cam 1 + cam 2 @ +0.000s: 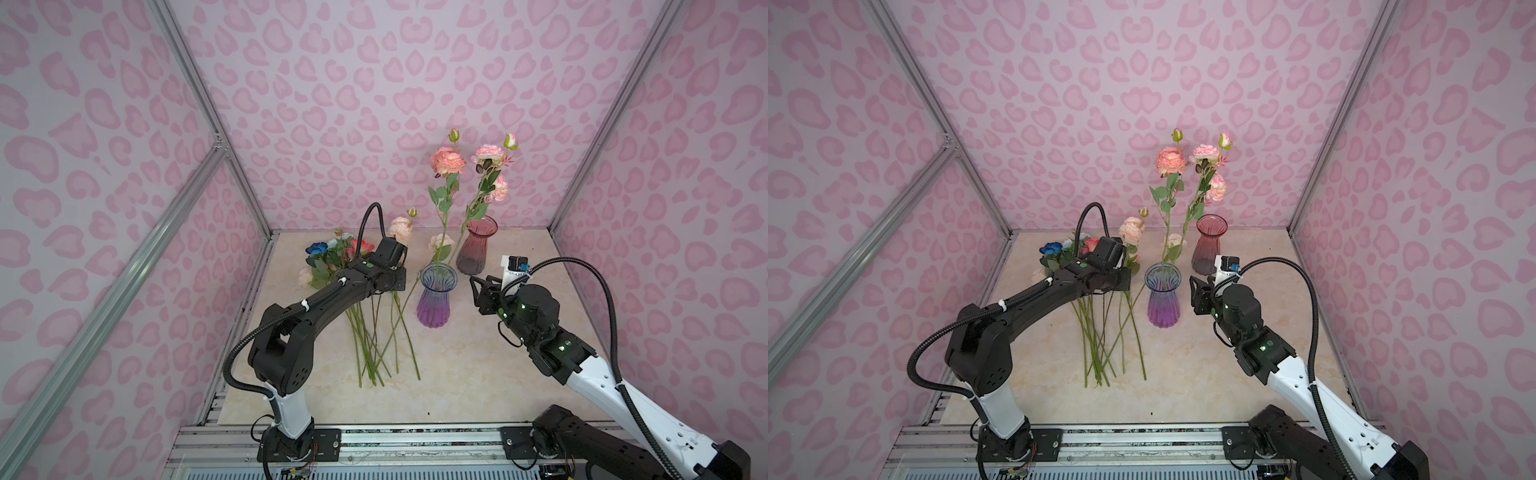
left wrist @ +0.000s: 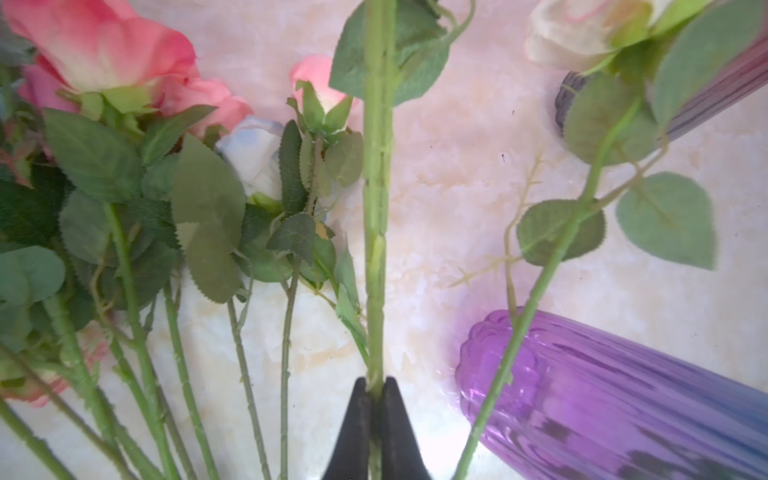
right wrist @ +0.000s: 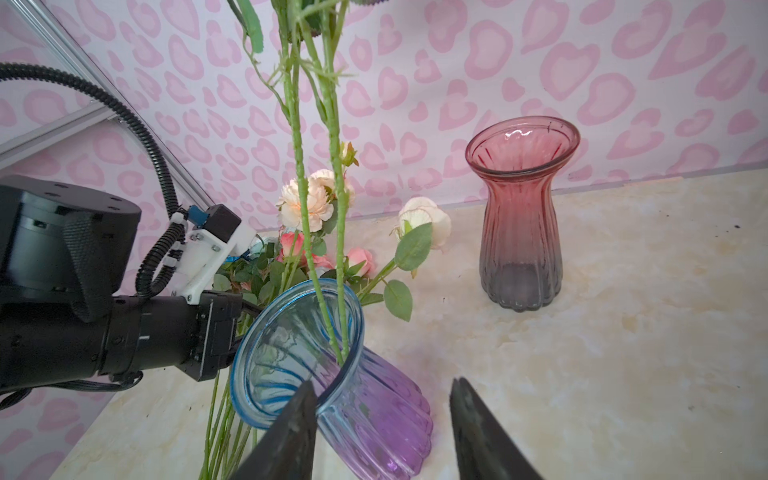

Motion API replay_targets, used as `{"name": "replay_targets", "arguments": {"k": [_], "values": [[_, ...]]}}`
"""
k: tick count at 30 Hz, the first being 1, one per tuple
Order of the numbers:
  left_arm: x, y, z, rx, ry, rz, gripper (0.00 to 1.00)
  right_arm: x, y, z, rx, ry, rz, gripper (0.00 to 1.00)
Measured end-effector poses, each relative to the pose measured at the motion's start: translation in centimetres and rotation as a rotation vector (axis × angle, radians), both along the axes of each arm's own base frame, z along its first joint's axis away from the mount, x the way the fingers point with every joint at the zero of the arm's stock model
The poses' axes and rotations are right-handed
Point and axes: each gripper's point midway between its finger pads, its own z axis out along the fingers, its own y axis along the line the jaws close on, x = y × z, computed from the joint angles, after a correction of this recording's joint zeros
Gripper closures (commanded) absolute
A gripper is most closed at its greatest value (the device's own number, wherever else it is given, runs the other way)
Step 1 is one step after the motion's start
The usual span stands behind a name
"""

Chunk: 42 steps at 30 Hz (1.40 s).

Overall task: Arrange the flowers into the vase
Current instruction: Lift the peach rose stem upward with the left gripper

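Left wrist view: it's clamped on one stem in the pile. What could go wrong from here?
1. The left gripper is shut on a stem whose leaves overlap the neighbouring flowers; lifting may drag some along.
2. The purple vase stands close by, with two tall flowers leaning in it; swinging the stem in could knock it.
3. The right gripper hangs open right at the vase's rim; a nudge might tip it.

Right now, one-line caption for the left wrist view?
Left end effector shut on a green flower stem, purple vase beside it on marble tabletop.
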Motion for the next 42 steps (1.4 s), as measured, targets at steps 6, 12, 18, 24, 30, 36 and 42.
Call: {"name": "replay_targets", "arguments": {"k": [6, 12, 18, 24, 30, 36, 42], "values": [[-1.0, 3.7, 3.1, 0.023, -0.087, 0.095, 0.97, -0.2, 0.3, 0.4, 0.017, -0.002, 0.017, 0.47], [-1.5, 9.2, 6.9, 0.032, -0.192, 0.24, 0.97, -0.1, 1.1, 0.6, 0.027, 0.003, 0.048, 0.47], [-2.2, 12.1, 8.5, 0.048, -0.223, 0.314, 0.97, -0.4, 2.8, 1.5, 0.037, -0.004, 0.095, 0.47], [-1.8, 12.9, 12.4, 0.075, -0.282, 0.343, 0.97, -0.7, 4.2, 1.6, 0.027, -0.004, 0.123, 0.47], [-4.3, 12.4, 12.7, 0.012, -0.303, 0.247, 0.97, -1.6, 6.8, 3.3, 0.003, -0.039, 0.208, 0.44], [-8.5, 9.0, 15.7, -0.271, -0.447, 0.016, 0.97, -5.2, 12.0, 7.1, -0.052, -0.144, 0.405, 0.42], [-10.3, 6.9, 21.0, -0.43, -0.597, -0.12, 0.97, -6.7, 14.0, 7.7, -0.105, -0.182, 0.479, 0.4]]}}
